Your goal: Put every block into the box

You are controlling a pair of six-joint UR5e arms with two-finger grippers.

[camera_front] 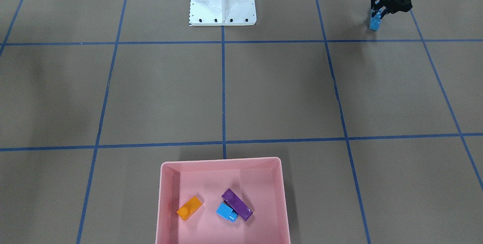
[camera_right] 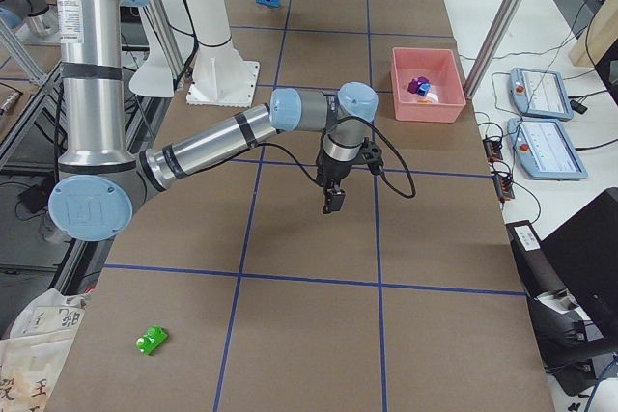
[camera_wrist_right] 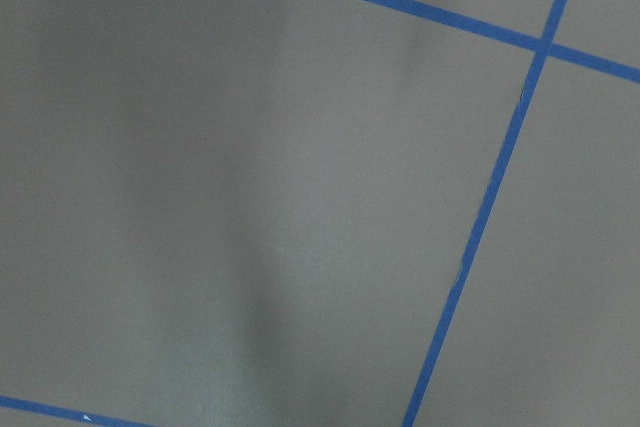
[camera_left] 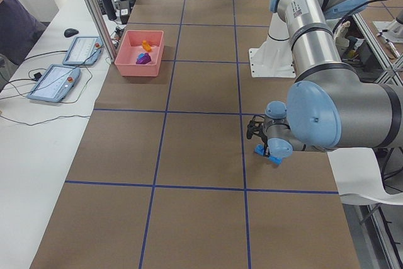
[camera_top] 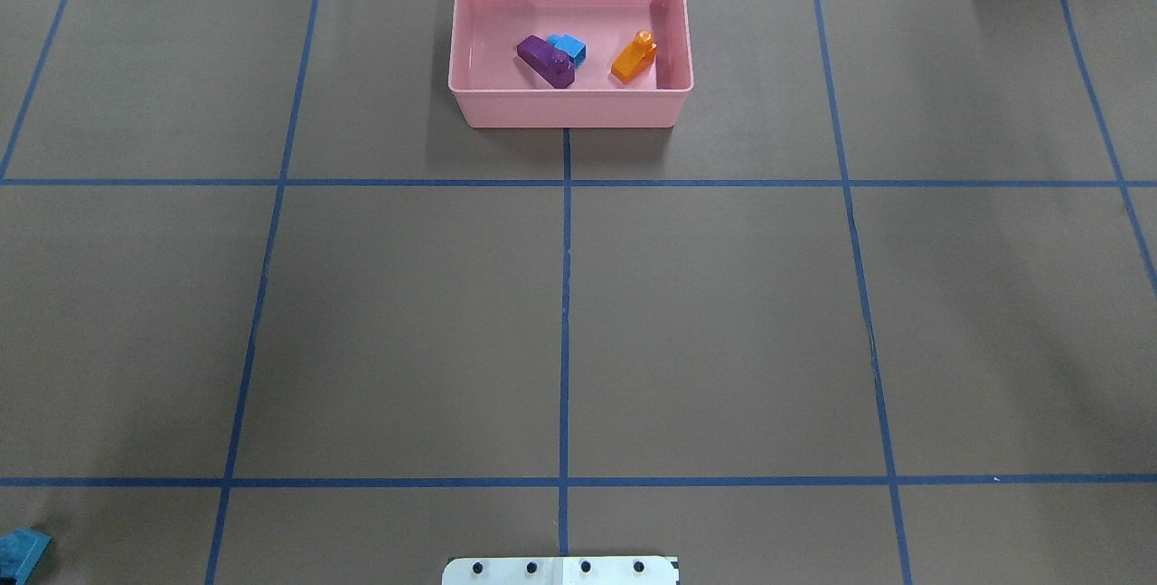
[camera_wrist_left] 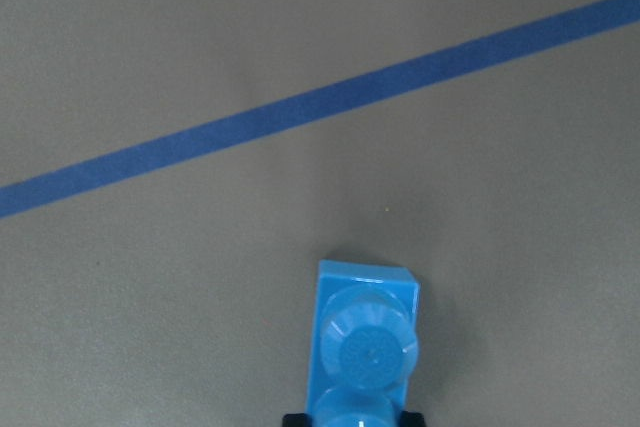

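3 of 5 done: orange block [camera_front: 189, 207], purple block [camera_front: 237, 204] and small blue block [camera_front: 225, 211] lie in the box [camera_front: 264, 183], left gripper [camera_front: 377, 14] pinches the long blue block [camera_front: 375, 23] well apart from it, green block [camera_right: 151, 340] lies loose on the table [camera_right: 309, 335], and I can't tell whether the right gripper [camera_right: 333, 202] is spread or closed.

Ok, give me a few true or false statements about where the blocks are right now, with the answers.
1. Three blocks lie in the box. True.
2. The green block is in the box. False: it lies on the table, far from the box.
3. The left hand grips the long blue block. True.
4. The orange block touches the purple block. False: they lie apart; the purple block touches the small blue block.
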